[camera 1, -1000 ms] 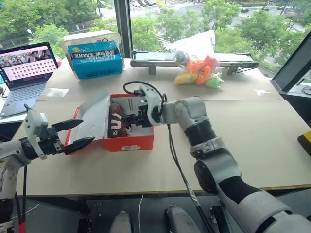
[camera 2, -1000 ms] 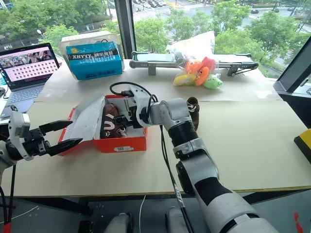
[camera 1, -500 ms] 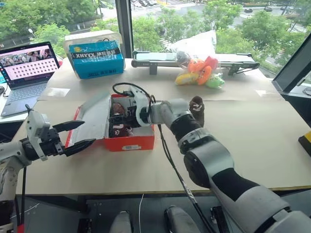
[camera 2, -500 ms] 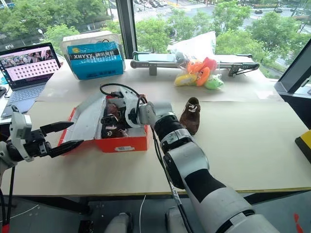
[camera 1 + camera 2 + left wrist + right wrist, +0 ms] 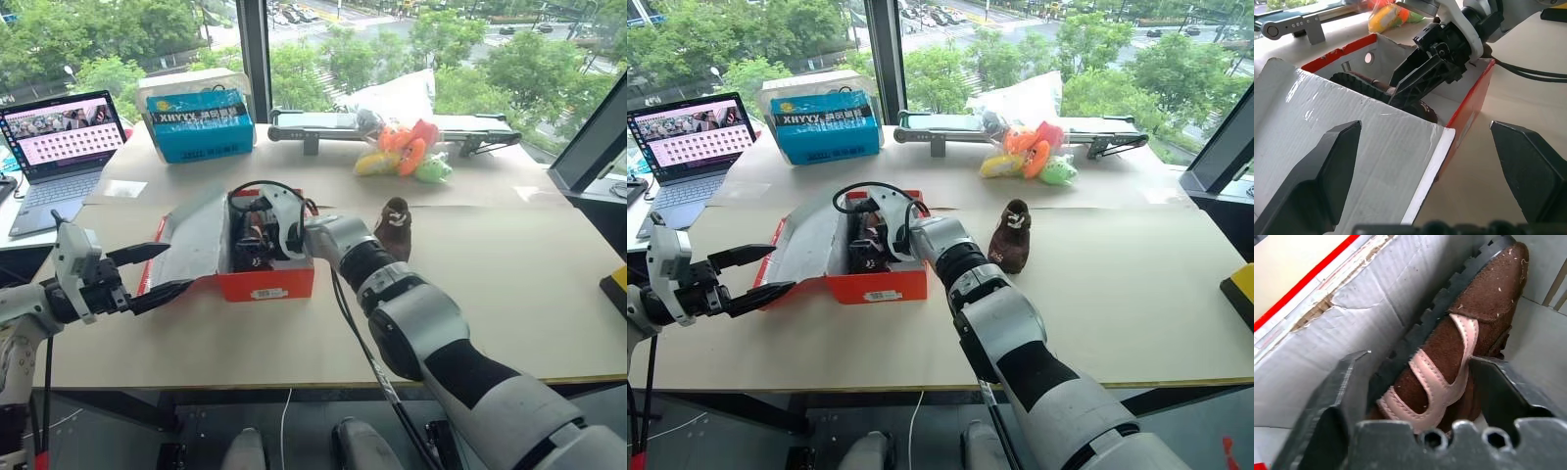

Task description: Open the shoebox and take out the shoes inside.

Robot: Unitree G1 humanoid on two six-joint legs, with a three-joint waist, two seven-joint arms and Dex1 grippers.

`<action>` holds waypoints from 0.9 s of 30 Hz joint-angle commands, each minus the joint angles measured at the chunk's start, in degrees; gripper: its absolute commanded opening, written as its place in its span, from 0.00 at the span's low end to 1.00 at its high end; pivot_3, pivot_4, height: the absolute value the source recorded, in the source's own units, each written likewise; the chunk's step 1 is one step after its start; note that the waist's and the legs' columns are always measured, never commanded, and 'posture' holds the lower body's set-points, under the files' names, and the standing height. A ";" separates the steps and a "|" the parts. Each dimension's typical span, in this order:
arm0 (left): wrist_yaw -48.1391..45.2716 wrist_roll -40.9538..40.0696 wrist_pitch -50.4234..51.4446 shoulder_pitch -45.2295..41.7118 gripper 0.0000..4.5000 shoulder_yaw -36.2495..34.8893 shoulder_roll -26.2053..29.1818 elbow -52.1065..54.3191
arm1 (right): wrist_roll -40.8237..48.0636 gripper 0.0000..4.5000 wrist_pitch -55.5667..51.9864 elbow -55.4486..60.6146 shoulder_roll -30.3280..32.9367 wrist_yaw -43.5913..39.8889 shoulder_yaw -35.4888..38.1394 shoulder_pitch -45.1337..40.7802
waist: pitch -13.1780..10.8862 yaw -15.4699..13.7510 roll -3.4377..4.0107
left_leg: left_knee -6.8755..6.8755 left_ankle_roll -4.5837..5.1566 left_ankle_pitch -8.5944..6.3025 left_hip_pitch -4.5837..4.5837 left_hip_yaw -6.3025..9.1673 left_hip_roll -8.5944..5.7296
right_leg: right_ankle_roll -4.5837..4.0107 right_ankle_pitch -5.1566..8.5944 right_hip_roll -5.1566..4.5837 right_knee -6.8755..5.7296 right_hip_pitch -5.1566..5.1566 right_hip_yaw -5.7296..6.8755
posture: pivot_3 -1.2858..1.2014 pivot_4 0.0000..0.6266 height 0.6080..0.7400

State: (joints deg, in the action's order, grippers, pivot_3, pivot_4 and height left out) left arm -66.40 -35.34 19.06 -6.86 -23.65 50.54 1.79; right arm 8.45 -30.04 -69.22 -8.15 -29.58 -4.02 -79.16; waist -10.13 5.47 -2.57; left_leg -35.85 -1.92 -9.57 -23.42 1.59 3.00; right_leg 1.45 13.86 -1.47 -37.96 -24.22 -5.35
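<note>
Left end effector (image 5: 162,272), lower left of the head view: fingers spread apart, empty, one on each side of the lid's free edge without touching it.

Shoebox (image 5: 266,284), left of frame centre on the worktop (image 5: 509,284): one, red-orange card, pale grey inside, white barcode label on the near end. Long axis runs front to back, label end toward the camera. Lid (image 5: 196,240) hinged open and leaning out to the left, grey underside showing.

Right end effector (image 5: 1420,382), inside the box: fingers straddle one shoe (image 5: 1449,338), a finger on each flank. Whether the pads press the shoe cannot be told; grasp not confirmed. This shoe is dark brown suede with a pale curved side stripe and a black lugged sole; it lies on its side along the box's length.

Second shoe (image 5: 395,225), just right of centre, on the worktop clear of the box: same brown, standing upright on its sole.

Shoes counted: two. Shoebox: one.
</note>
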 commanded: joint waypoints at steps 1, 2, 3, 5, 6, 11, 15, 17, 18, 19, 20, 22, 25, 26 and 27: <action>0.19 0.05 -0.55 -1.24 1.00 -0.93 1.08 1.36 | -2.50 0.48 -0.82 -2.24 -3.20 2.29 -0.43 1.00 | 0.01 0.06 0.00 | 0.02 0.00 0.00 0.06 0.00 0.00 | 0.00 0.00 0.00 -0.02 0.03 -0.01 | 0.52 0.24 0.97; 0.21 0.10 -0.59 -1.33 1.00 -0.90 1.09 1.28 | -2.49 0.41 -0.95 -2.25 -3.21 2.30 -0.37 1.02 | 0.02 0.10 0.00 | 0.02 0.00 0.00 0.11 0.00 0.00 | -0.01 0.00 0.01 -0.03 0.05 -0.01 | 0.52 0.24 0.97; 0.23 0.22 -0.70 -1.57 1.00 -0.77 1.09 1.11 | -2.24 0.34 -1.25 -2.26 -3.27 2.32 -0.07 1.07 | 0.02 0.16 0.00 | 0.03 0.00 0.00 0.13 0.00 0.00 | -0.01 0.00 0.01 -0.03 0.05 -0.02 | 0.52 0.24 0.97; 0.28 0.43 -0.81 -1.93 1.00 -0.58 1.05 0.87 | -2.26 0.22 -1.48 -2.25 -3.31 2.35 0.13 1.12 | 0.03 0.28 0.00 | 0.04 0.00 0.00 0.16 0.00 0.00 | -0.03 -0.01 0.03 -0.04 0.05 -0.04 | 0.52 0.24 0.97; 0.29 0.54 -0.81 -2.08 1.00 -0.51 1.00 0.78 | -2.23 0.17 -1.56 -2.23 -3.33 2.38 0.29 1.13 | 0.03 0.32 -0.01 | 0.04 0.00 0.00 0.17 0.00 0.00 | -0.04 -0.01 0.03 -0.04 0.05 -0.04 | 0.52 0.24 0.97; 0.21 1.04 -0.80 -2.50 1.00 -0.40 0.78 0.61 | -1.85 0.02 -2.21 -1.99 -3.36 2.63 1.19 1.00 | 0.04 0.56 -0.02 | 0.06 0.00 0.00 0.17 -0.01 0.00 | -0.04 -0.01 0.05 -0.03 0.02 -0.07 | 0.52 0.24 0.97; 0.14 1.43 -0.81 -2.82 1.00 -0.32 0.67 0.46 | -1.68 0.02 -2.90 -1.59 -3.53 2.36 2.05 0.73 | 0.04 0.83 -0.02 | 0.11 0.00 0.00 0.16 0.00 0.01 | -0.05 0.00 0.05 -0.04 0.00 -0.07 | 0.52 0.24 0.97; 0.11 1.51 -0.80 -2.94 1.00 -0.30 0.65 0.38 | -1.73 0.02 -3.03 -1.46 -3.62 2.27 2.20 0.70 | 0.04 1.00 -0.02 | 0.11 0.00 0.00 0.16 0.00 0.00 | -0.05 0.01 0.05 -0.03 0.00 -0.07 | 0.52 0.24 0.97; 0.13 1.65 -0.87 -3.05 1.00 -0.17 0.62 0.29 | -1.64 0.02 -3.02 -1.39 -3.66 2.33 2.36 0.72 | 0.04 1.05 -0.02 | 0.11 0.00 0.00 0.16 0.00 0.00 | -0.05 0.01 0.05 -0.02 0.00 -0.07 | 0.52 0.24 0.97; 0.18 1.77 -0.90 -3.18 1.00 -0.03 0.58 0.21 | -1.39 0.02 -3.13 -1.33 -3.70 2.52 2.69 0.71 | 0.04 1.06 -0.02 | 0.11 0.00 0.00 0.15 0.00 0.00 | -0.05 0.01 0.05 -0.02 0.00 -0.07 | 0.52 0.24 0.97; 0.17 1.80 -0.91 -3.20 1.00 -0.01 0.56 0.17 | -1.24 0.02 -3.22 -1.23 -3.76 2.60 2.88 0.66 | 0.04 1.08 -0.02 | 0.11 0.00 0.00 0.15 0.00 0.00 | -0.05 0.01 0.05 -0.02 0.00 -0.07 | 0.52 0.24 0.97; 0.15 1.87 -0.93 -3.32 1.00 0.05 0.54 0.07 | -0.77 0.02 -3.50 -0.79 -3.72 2.75 3.55 0.14 | 0.04 1.14 -0.02 | 0.11 0.00 0.00 0.14 0.00 0.00 | -0.05 0.01 0.05 -0.01 0.00 -0.07 | 0.52 0.24 0.97; 0.16 2.00 -0.96 -3.49 1.00 0.22 0.45 0.02 | -0.12 0.02 -4.01 0.36 -3.07 3.19 4.90 -1.45 | 0.04 1.22 -0.02 | 0.13 0.00 0.00 0.12 0.00 0.00 | -0.06 0.03 0.05 0.00 -0.02 -0.07 | 0.52 0.24 0.97; 0.20 2.02 -0.93 -3.55 1.00 0.29 0.42 0.04 | 0.23 0.02 -4.42 1.14 -2.61 3.24 5.51 -2.33 | 0.04 1.25 -0.01 | 0.14 0.00 0.00 0.10 0.00 0.00 | -0.06 0.03 0.05 0.00 -0.03 -0.07 | 0.52 0.24 0.97; 0.22 2.02 -0.92 -3.58 1.00 0.35 0.40 0.06 | 0.47 0.02 -4.74 1.69 -2.30 3.27 5.92 -2.90 | 0.03 1.30 -0.01 | 0.14 0.00 0.00 0.09 0.01 0.00 | -0.06 0.04 0.05 0.00 -0.04 -0.07 | 0.52 0.24 0.97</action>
State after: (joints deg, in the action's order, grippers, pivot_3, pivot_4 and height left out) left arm -66.32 -33.30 19.01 -9.29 -22.94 50.51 1.37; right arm 8.68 -33.16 -68.24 -8.12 -27.99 1.24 -79.71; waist -10.10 6.77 -2.58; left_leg -35.71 -1.92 -9.57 -23.37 1.59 3.00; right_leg 1.39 13.90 -1.42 -37.96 -24.30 -5.42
